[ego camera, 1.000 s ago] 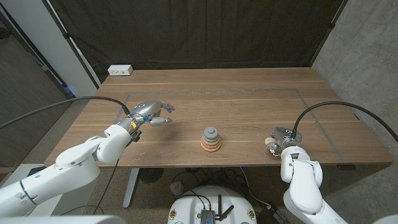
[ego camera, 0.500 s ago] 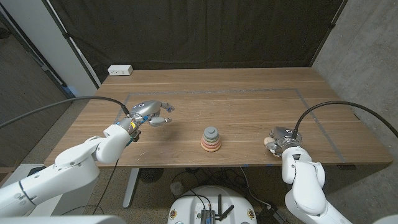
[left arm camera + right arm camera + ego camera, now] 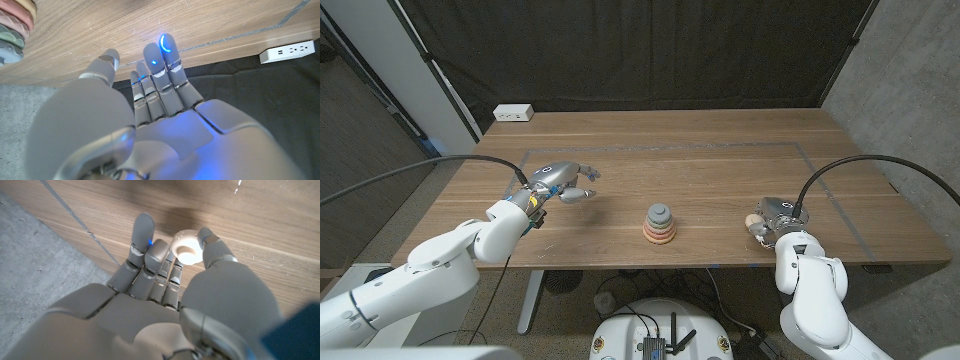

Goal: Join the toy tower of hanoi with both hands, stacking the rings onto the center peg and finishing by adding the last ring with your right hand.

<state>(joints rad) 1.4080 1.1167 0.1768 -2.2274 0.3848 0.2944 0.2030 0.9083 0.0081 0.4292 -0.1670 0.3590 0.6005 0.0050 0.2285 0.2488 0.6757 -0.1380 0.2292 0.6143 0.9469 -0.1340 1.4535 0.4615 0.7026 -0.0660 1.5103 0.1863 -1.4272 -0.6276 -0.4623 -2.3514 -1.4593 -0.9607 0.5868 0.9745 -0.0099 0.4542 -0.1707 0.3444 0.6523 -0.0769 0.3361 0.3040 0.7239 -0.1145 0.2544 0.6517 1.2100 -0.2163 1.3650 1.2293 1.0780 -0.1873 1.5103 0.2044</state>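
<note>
The toy tower (image 3: 659, 223) stands in the middle of the table near its front edge: pink, orange and green rings with a grey one on top, so the peg is hidden. An edge of the tower (image 3: 14, 25) also shows in the left wrist view. A small cream ring (image 3: 187, 249) sits between the thumb and fingers of my right hand (image 3: 170, 285), which pinches it. In the head view, that right hand (image 3: 776, 215) is to the right of the tower, with the cream ring (image 3: 753, 222) at its tower side. My left hand (image 3: 563, 184) hovers left of the tower, fingers apart, holding nothing.
A white power strip (image 3: 514, 113) lies at the table's back left corner and also shows in the left wrist view (image 3: 291, 50). A thin tape line (image 3: 800, 150) frames the work area. Bare wood lies between each hand and the tower.
My right hand has risen a little, taking the cream ring along. The left hand and the tower have stayed put.
</note>
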